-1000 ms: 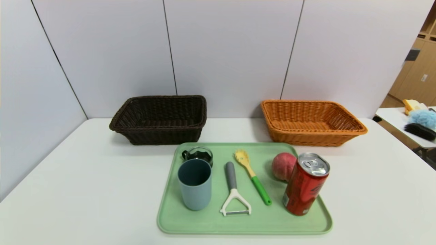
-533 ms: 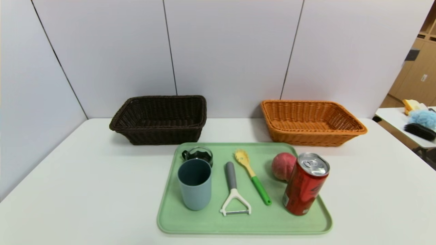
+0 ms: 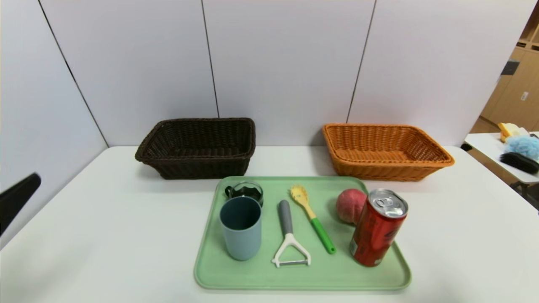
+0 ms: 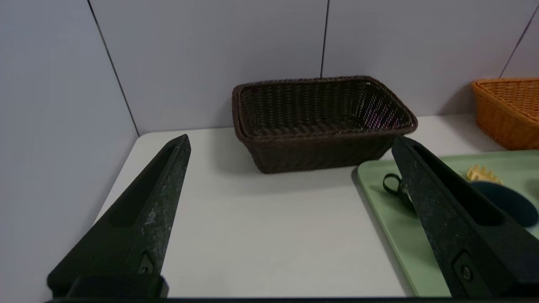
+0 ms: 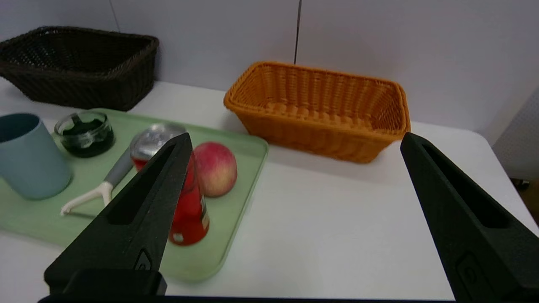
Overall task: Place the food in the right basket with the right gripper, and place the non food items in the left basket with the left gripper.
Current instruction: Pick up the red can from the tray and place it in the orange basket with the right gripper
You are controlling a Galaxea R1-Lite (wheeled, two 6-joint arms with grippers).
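Nothing sorted yet: both baskets look empty, all six items sit on the green tray [image 3: 210,269] at the middle of the bench's near edge.

Left claw [image 4: 290,143] spread wide, holding nothing. Only one fingertip [image 3: 19,195] shows in the head view, at the bench's left edge and well apart from the tray. Right claw [image 5: 294,141] also wide open and empty; it does not show in the head view. Its wrist view places it off the tray's right side, toward the bench's near right corner.

Dark basket [image 3: 198,147] at the far edge, left of centre. Orange basket [image 3: 385,149] at the far edge, right of centre.

Non-food, on the tray's left half: blue cup [image 3: 241,227] upright, small glass jar [image 3: 245,191] just behind it, touching or nearly so. Peeler [image 3: 288,237] and green-handled pasta spoon [image 3: 312,219] lie flat in the middle, long axes running near-to-far, the spoon angled slightly, its handle nearer the robot.

Food, on the tray's right half: red can [image 3: 378,229] upright by the right rim, peach [image 3: 349,205] just behind and beside it, possibly touching.

Judgement: the left claw looks nearer to starting. The cup lies to its right and is the closest non-food item, with the dark basket straight beyond. For the right claw the can stands in front of the peach, so the can is the easier first pick.
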